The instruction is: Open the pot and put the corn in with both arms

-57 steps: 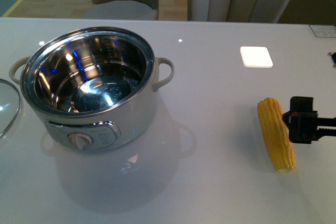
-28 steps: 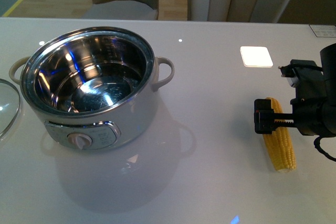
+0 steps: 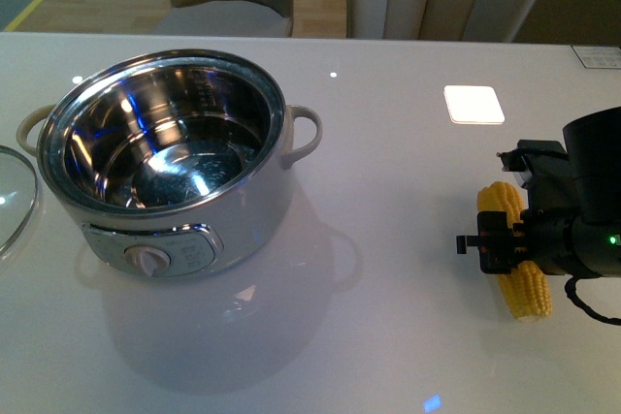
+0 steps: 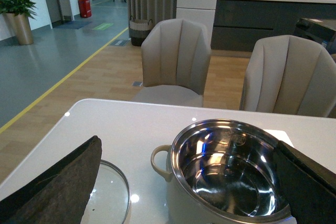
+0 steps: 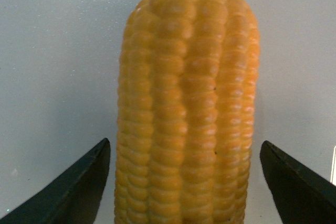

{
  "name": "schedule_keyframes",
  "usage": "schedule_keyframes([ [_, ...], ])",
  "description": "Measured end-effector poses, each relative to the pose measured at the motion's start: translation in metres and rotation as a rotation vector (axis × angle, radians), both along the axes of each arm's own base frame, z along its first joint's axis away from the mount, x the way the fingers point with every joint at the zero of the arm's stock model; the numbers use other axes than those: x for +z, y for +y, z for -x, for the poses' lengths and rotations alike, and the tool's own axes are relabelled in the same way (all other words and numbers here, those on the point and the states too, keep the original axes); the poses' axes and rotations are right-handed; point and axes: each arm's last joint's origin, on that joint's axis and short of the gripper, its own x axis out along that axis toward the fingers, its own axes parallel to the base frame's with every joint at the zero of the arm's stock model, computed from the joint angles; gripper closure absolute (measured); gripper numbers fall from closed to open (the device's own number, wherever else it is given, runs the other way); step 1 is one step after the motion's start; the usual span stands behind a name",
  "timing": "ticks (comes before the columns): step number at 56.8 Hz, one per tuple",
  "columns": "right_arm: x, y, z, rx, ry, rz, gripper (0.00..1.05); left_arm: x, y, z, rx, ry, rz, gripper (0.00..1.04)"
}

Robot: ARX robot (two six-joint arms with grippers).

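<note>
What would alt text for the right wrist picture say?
A yellow-orange corn cob fills the frame, lying on a white table. Two dark fingers flank it, open, with a visible gap on each side.

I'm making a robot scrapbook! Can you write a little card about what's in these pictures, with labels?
Pot: lid off, empty, shiny inside
Lid: flat on the table beside the pot
Corn: lying on the table, outside the pot
Right end effector: open, one finger each side of the corn, not touching
Left end effector: open, holding nothing
</note>
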Motion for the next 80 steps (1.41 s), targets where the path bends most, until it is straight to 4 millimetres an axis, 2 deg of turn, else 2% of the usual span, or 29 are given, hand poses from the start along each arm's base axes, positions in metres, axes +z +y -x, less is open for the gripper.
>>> schedule_keyframes([
  [10, 0.023, 0.002, 0.005, 0.021, -0.048, -0.027, 0.73, 0.000, 0.000, 0.000, 0.000, 0.000, 0.000, 0.07],
  [20, 0.064, 0.012, -0.001, 0.034, -0.145, -0.104, 0.77, 0.000, 0.000, 0.000, 0.000, 0.000, 0.000, 0.07],
  [28, 0.096, 0.029, -0.013, 0.033, -0.215, -0.191, 0.79, 0.000, 0.000, 0.000, 0.000, 0.000, 0.000, 0.07],
  [34, 0.115, 0.050, -0.023, 0.038, -0.250, -0.271, 0.81, 0.000, 0.000, 0.000, 0.000, 0.000, 0.000, 0.07],
  [49, 0.155, 0.123, -0.039, 0.102, -0.294, -0.483, 0.82, 0.000, 0.000, 0.000, 0.000, 0.000, 0.000, 0.07],
  [55, 0.163, 0.148, -0.045, 0.110, -0.289, -0.552, 0.82, 0.000, 0.000, 0.000, 0.000, 0.000, 0.000, 0.07],
  [63, 0.162, 0.171, -0.053, 0.105, -0.248, -0.606, 0.82, 0.000, 0.000, 0.000, 0.000, 0.000, 0.000, 0.07],
  [71, 0.161, 0.186, -0.061, 0.095, -0.218, -0.636, 0.82, 0.000, 0.000, 0.000, 0.000, 0.000, 0.000, 0.07],
  [80, 0.175, 0.201, -0.070, 0.109, -0.206, -0.648, 0.82, 0.000, 0.000, 0.000, 0.000, 0.000, 0.000, 0.07],
])
